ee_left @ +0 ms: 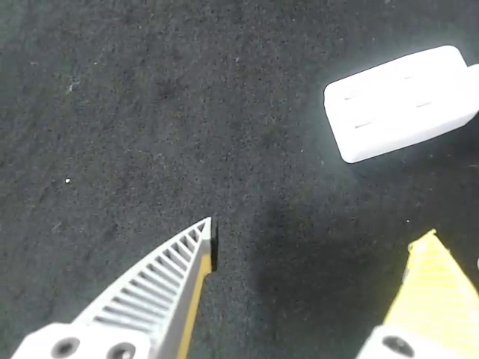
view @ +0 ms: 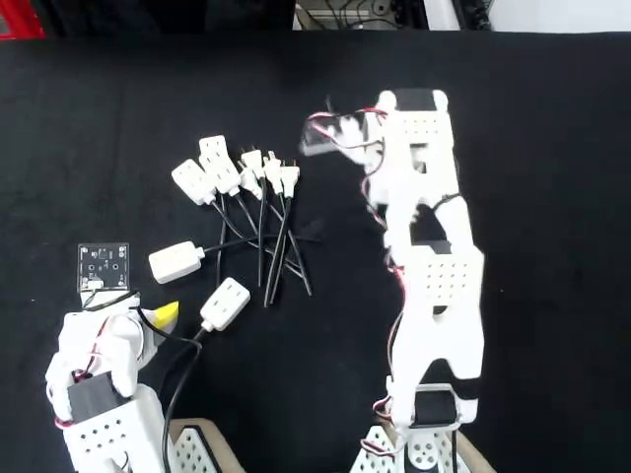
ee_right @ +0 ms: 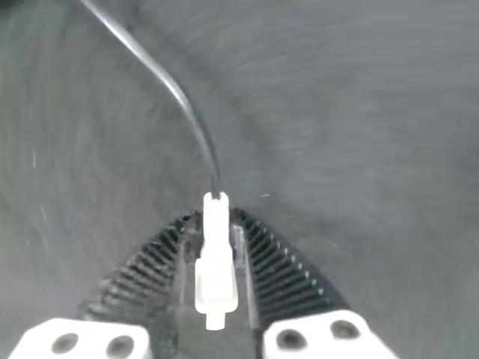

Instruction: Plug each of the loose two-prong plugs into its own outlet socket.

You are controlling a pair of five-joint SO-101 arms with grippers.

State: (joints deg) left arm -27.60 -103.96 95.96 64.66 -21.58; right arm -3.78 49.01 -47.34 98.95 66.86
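SOCKET TRIAL: The right gripper [ee_right: 215, 218] is closed on 1 white two-prong plug [ee_right: 215, 269], pinching it between 2 ribbed fingers [ee_right: 281, 269], while the plug's black cord [ee_right: 179, 97] trails away above the black table [ee_right: 374, 112]. Seen from above, the right arm stretches far up the table, its gripper just beside a cluster of loose plugs [view: 271, 168] that lie with their prongs pointing away from the arms. Their dark cords run back toward the arms and cross in a loose bundle [view: 278, 258].

5 white outlet sockets lie to the left of that cluster. 3 of them [view: 205, 172] sit bunched together, touching or nearly so, next to the plugs. A 4th [view: 175, 261] lies nearer the arms, and a 5th [view: 225, 303] lies nearer still.

At the table's near left corner, the left gripper [ee_left: 318, 228] hangs low over the cloth with its fingers spread wide and nothing between them. Its grey finger [ee_left: 176, 280] and yellow finger [ee_left: 434, 292] stand well apart, and 1 socket block [ee_left: 400, 101] lies near the yellow tip, not touching it. A small square board [view: 104, 266] sits just beyond the left arm.
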